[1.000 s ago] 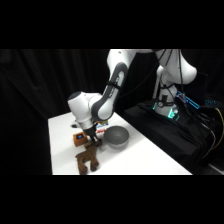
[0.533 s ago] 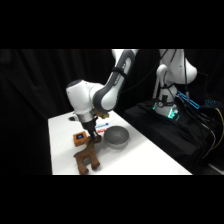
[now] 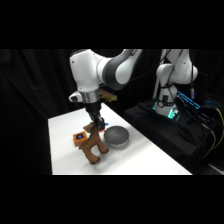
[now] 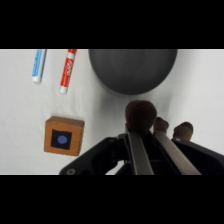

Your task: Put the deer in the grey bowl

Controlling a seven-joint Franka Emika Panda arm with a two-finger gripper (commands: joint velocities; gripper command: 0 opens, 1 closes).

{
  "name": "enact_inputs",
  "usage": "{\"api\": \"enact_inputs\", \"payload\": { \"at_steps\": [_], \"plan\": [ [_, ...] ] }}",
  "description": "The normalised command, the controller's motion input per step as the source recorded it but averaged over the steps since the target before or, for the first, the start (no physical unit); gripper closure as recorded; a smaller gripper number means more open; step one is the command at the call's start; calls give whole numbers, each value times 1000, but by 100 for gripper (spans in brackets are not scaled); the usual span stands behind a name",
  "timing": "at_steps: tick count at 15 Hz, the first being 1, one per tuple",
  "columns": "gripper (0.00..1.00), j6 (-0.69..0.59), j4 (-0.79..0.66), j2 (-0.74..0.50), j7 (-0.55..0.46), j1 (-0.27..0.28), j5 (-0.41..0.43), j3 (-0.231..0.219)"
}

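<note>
The deer point(image 3: 93, 146), a dark brown plush toy, hangs low over the white table just left of the grey bowl point(image 3: 116, 137). My gripper point(image 3: 98, 126) comes down from above and is shut on the deer's upper part. In the wrist view the deer's brown rounded ends point(image 4: 141, 114) poke out past the two fingers point(image 4: 136, 147), and my gripper point(image 4: 147, 131) is clamped on it. The grey bowl point(image 4: 133, 70) lies straight ahead at the top of that view and holds nothing.
An orange-brown cube with a blue mark point(image 3: 79, 138) point(image 4: 63, 136) sits right beside the deer, on the side away from the bowl. A blue marker point(image 4: 37, 65) and a red marker point(image 4: 67, 70) lie beyond the cube. The base of my white arm point(image 3: 172, 80) stands at the back right.
The arm has risen and the deer has come up with it, shifting a little toward the bowl. Cube and bowl have stayed put.
</note>
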Motion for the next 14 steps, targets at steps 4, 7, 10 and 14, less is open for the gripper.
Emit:
{"api": "enact_inputs", "payload": {
  "at_steps": [4, 7, 10, 14],
  "plan": [
    [91, -28, -489, -564, 64, 37, -117, -103],
    [91, 18, -452, -474, 39, -2, -113, -93],
    [91, 44, -414, -395, 38, -18, -127, -67],
    [91, 65, -311, -246, 64, -5, -121, -19]
  ]
}}
